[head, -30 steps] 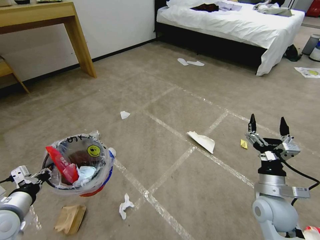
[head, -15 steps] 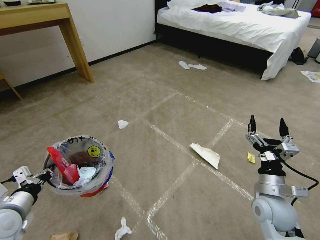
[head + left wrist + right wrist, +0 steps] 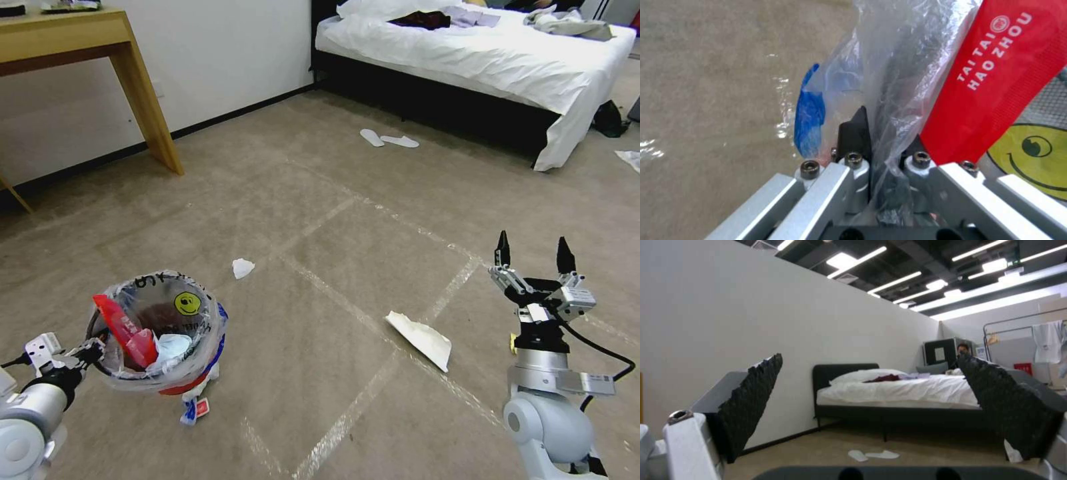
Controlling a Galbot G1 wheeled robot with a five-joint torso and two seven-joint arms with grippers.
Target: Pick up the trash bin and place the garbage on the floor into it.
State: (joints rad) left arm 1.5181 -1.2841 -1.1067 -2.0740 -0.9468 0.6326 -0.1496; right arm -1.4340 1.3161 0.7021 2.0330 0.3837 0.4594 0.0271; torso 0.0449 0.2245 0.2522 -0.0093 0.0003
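Bin (image 3: 157, 330) held off floor (image 3: 320, 220) at robot's left, left tool (image 3: 83, 351) clamped on rim and liner. Red wrapper, tissues already inside. Left to collect: white paper (image 3: 421, 339), tissue (image 3: 242, 268), packet (image 3: 197, 408) under bin. Right tool (image 3: 533, 252) empty, jaws wide, raised at right. Left wrist view shows fingers (image 3: 856, 133) pinching liner; head view shows litter spread.

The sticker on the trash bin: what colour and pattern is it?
Yellow with a black smiley face, clearest in the left wrist view: sticker on the trash bin.
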